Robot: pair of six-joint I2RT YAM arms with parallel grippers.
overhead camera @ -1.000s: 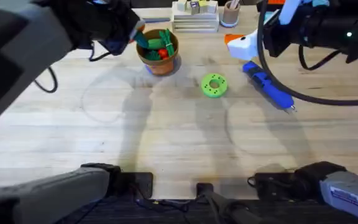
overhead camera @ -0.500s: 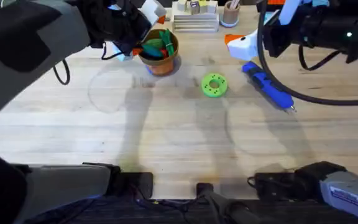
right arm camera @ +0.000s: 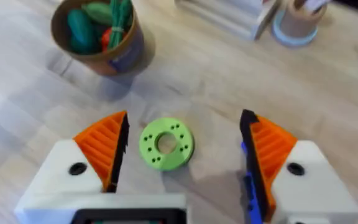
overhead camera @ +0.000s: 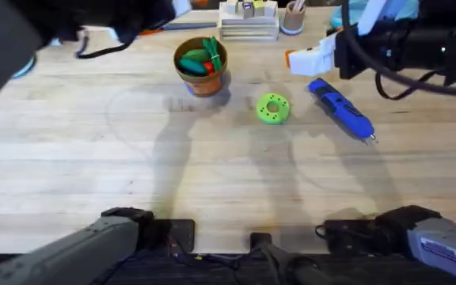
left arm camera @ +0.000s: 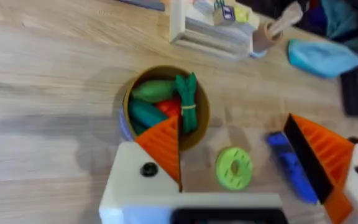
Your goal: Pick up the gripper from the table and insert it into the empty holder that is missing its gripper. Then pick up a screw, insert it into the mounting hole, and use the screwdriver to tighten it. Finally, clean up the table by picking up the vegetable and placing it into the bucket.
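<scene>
Brown-orange bucket (overhead camera: 202, 68), blue screwdriver (overhead camera: 341, 111), lime-green holed disc (overhead camera: 272, 108), pale wood-grain table (overhead camera: 212, 182).

The bucket (overhead camera: 202, 65) stands on the table (overhead camera: 93, 174), towards the back, and the vegetable (overhead camera: 190, 66) lies inside it among other toy produce. To its right lies the disc (overhead camera: 272, 108), and further right the screwdriver (overhead camera: 340, 110). Behind them stand a block stack (overhead camera: 248, 22) and a cup (overhead camera: 293, 17).

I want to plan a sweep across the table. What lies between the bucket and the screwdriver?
In the overhead view, the lime-green ring-shaped disc lies on the table between the bucket and the screwdriver.
</scene>
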